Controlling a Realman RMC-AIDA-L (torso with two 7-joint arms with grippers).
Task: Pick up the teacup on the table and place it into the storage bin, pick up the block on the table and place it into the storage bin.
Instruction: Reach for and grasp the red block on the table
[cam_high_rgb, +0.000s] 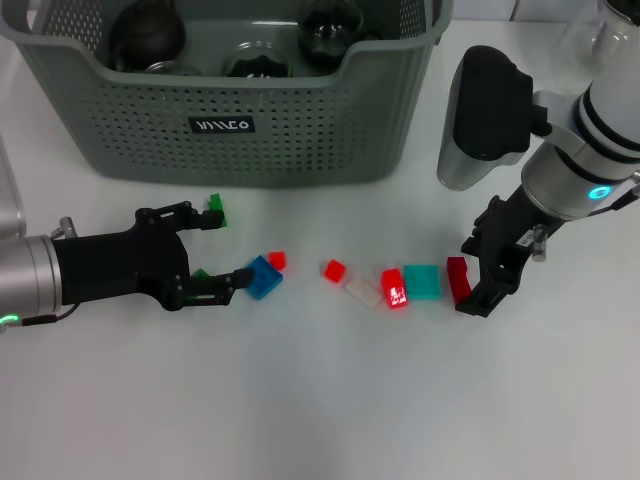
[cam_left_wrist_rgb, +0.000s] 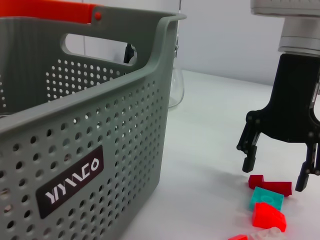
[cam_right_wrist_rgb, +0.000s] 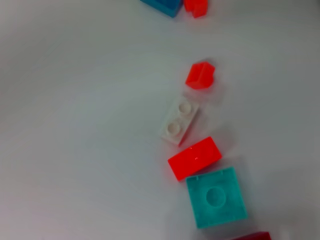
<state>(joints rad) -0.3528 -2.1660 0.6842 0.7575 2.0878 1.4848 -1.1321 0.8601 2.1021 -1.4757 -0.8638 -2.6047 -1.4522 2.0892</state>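
Left claw (cam_high_rgb: 212, 255) and right claw (cam_high_rgb: 472, 275) both gape, low.

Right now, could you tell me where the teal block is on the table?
In the head view, the teal block lies right of centre, between a bright red block and a dark red block, beside the right gripper.

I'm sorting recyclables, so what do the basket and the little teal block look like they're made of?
Storage bin: likely moulded plastic, matte grey-green, with evenly perforated walls. Teal block: likely hard plastic, slightly glossy, with a moulded round recess.
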